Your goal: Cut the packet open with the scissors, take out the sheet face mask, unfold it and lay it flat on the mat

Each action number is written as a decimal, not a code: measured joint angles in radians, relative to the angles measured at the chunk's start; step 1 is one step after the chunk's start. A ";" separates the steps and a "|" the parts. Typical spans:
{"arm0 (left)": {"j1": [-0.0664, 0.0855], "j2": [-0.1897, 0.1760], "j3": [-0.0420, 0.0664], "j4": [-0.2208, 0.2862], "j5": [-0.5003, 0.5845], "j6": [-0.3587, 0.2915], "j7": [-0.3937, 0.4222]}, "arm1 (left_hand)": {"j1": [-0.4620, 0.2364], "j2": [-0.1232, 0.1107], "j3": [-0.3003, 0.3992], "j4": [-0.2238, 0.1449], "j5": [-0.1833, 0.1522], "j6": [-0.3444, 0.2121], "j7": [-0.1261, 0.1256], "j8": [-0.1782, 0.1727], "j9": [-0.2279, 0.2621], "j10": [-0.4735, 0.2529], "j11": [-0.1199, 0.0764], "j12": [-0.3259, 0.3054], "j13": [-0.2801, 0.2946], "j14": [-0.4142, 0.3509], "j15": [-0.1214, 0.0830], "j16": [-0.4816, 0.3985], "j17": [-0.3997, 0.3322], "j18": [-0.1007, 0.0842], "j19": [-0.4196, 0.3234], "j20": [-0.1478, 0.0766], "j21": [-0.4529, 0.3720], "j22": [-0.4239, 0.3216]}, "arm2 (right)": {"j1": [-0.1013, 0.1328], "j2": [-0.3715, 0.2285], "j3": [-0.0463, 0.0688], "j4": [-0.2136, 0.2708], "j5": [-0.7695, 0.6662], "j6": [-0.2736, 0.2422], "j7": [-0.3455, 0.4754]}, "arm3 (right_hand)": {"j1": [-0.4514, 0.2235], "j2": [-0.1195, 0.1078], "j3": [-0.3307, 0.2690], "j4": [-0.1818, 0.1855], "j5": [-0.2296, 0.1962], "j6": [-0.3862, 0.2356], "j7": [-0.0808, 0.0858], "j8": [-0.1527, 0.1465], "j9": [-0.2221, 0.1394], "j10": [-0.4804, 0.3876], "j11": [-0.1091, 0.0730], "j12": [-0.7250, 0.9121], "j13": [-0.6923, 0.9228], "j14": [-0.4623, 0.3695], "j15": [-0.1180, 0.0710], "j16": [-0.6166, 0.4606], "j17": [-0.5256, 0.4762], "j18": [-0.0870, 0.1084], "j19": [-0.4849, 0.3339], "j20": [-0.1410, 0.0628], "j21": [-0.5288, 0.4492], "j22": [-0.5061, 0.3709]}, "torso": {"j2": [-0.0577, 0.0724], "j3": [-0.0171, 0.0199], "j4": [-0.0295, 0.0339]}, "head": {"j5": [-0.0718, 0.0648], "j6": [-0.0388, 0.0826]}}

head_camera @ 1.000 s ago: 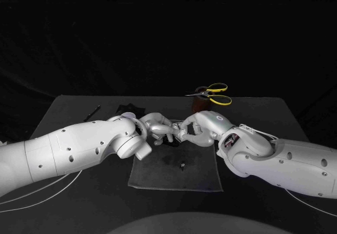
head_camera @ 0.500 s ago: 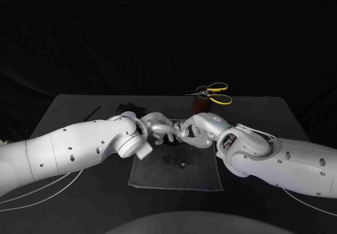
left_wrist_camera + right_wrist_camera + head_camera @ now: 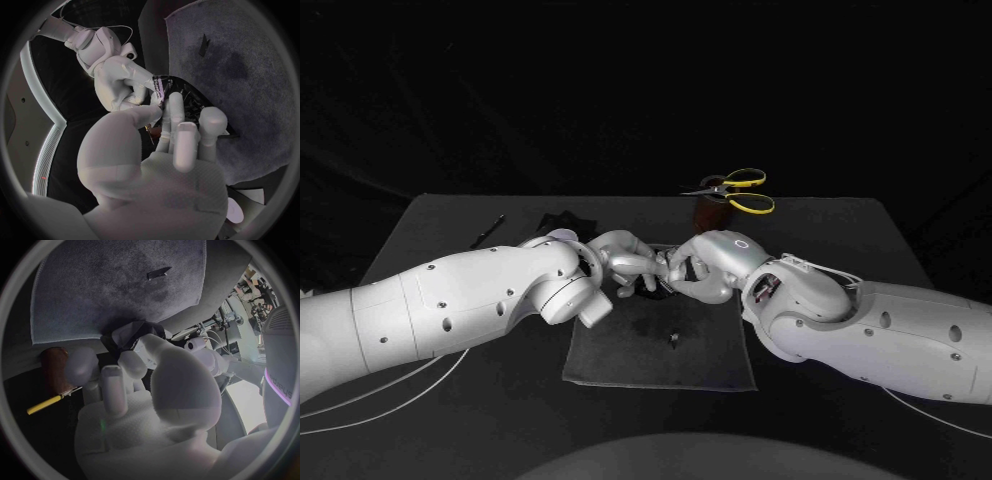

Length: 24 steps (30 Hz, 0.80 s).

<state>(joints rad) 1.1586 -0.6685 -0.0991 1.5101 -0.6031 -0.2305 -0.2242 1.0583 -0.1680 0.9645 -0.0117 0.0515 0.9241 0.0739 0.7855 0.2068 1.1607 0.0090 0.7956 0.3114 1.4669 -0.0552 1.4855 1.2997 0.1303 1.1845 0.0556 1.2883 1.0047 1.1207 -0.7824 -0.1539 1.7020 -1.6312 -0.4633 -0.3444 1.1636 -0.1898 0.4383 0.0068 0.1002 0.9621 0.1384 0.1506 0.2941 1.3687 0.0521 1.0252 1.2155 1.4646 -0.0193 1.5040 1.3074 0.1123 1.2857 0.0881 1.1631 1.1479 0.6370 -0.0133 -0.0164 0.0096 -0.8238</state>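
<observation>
My left hand point(image 3: 625, 262) and right hand point(image 3: 701, 265) both pinch the dark packet point(image 3: 187, 92) between them, over the mat's point(image 3: 661, 350) far edge; scissors point(image 3: 737, 192) beyond the mat.

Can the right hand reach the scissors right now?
Probably not yet: the right hand grips the packet together with the left hand. The scissors lie across the top of a brown holder just behind it, with nothing between.
</observation>
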 measured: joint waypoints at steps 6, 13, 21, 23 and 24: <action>0.000 0.000 0.000 0.002 0.000 0.001 -0.001 | 0.001 0.001 0.012 -0.012 -0.002 0.000 0.000 0.000 0.000 0.000 0.000 0.000 0.000 0.000 0.000 -0.003 0.002 0.000 0.000 0.000 0.000 0.001 | 0.000 0.008 0.000 -0.004 -0.018 0.006 -0.011 | 0.016 -0.009 -0.004 0.004 -0.015 -0.002 0.002 -0.004 0.000 0.000 0.000 0.005 0.000 0.000 0.000 -0.001 0.000 0.000 0.000 0.000 0.000 0.000 | 0.000 0.0002 0.0002 | -0.002 -0.001; 0.000 0.000 0.000 0.003 0.000 0.001 -0.002 | 0.001 0.001 0.012 -0.012 0.002 0.000 0.000 -0.004 0.000 0.002 0.002 0.000 0.000 0.000 0.000 -0.003 0.003 0.000 0.000 0.000 -0.001 0.002 | 0.000 0.018 0.000 -0.009 -0.037 0.017 -0.023 | 0.034 0.001 -0.004 0.004 -0.025 -0.002 0.002 -0.004 -0.001 0.000 0.000 0.011 0.002 0.000 0.000 -0.003 0.000 -0.001 0.000 0.000 0.000 0.000 | 0.000 -0.0004 0.0005 | -0.003 -0.002; 0.000 -0.001 -0.001 0.005 0.000 0.001 -0.003 | 0.001 0.001 0.012 -0.012 0.002 0.000 0.000 -0.004 0.000 0.002 0.002 0.000 0.000 0.000 0.000 0.001 0.004 0.000 0.000 0.000 -0.001 0.001 | 0.000 0.026 0.000 -0.012 -0.062 0.035 -0.039 | 0.054 0.002 -0.004 0.004 -0.036 -0.002 0.002 -0.010 -0.004 0.001 0.001 0.037 0.017 0.000 0.000 0.003 0.001 -0.005 0.000 0.000 0.000 0.003 | 0.000 -0.0005 0.0005 | -0.004 -0.005; 0.000 -0.001 -0.001 0.006 0.000 0.001 -0.003 | 0.001 0.001 0.012 -0.012 0.002 0.000 0.000 -0.004 0.000 0.002 0.002 0.000 0.000 0.000 0.000 0.001 0.004 0.000 0.000 0.000 -0.001 0.001 | 0.000 0.028 0.000 -0.013 -0.067 0.039 -0.041 | 0.061 0.003 -0.004 0.004 -0.037 0.001 0.000 -0.010 -0.005 0.007 0.000 0.049 0.023 0.000 0.000 0.004 0.001 -0.005 0.000 0.000 0.000 0.005 | 0.000 -0.0005 0.0005 | -0.005 -0.005; -0.001 -0.001 -0.001 0.006 0.000 0.001 -0.003 | 0.001 0.001 0.012 -0.012 0.002 0.000 0.000 -0.004 0.000 0.002 0.002 0.000 0.000 0.000 0.000 0.001 0.004 0.000 0.000 0.000 -0.001 0.001 | 0.000 0.029 0.001 -0.013 -0.070 0.041 -0.042 | 0.070 0.006 -0.002 0.002 -0.037 0.010 0.000 -0.010 -0.004 0.008 -0.001 0.055 0.025 0.000 0.000 0.004 0.001 -0.005 0.000 0.000 0.000 0.007 | 0.000 -0.0005 0.0005 | -0.005 -0.005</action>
<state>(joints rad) 1.1581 -0.6693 -0.0998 1.5164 -0.6032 -0.2295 -0.2273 1.0592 -0.1671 0.9764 -0.0238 0.0536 0.9240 0.0738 0.7817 0.2067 1.1623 0.0107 0.7956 0.3109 1.4668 -0.0551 1.4863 1.3033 0.1303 1.1845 0.0556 1.2878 1.0061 1.1210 -0.7538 -0.1532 1.6888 -1.7008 -0.4222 -0.3869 1.2335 -0.1835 0.4361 0.0090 0.0637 0.9723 0.1387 0.1404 0.2903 1.3765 0.0515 1.0804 1.2410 1.4645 -0.0193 1.5081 1.3083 0.1076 1.2857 0.0880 1.1628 1.1548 0.6369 -0.0138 -0.0159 0.0043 -0.8289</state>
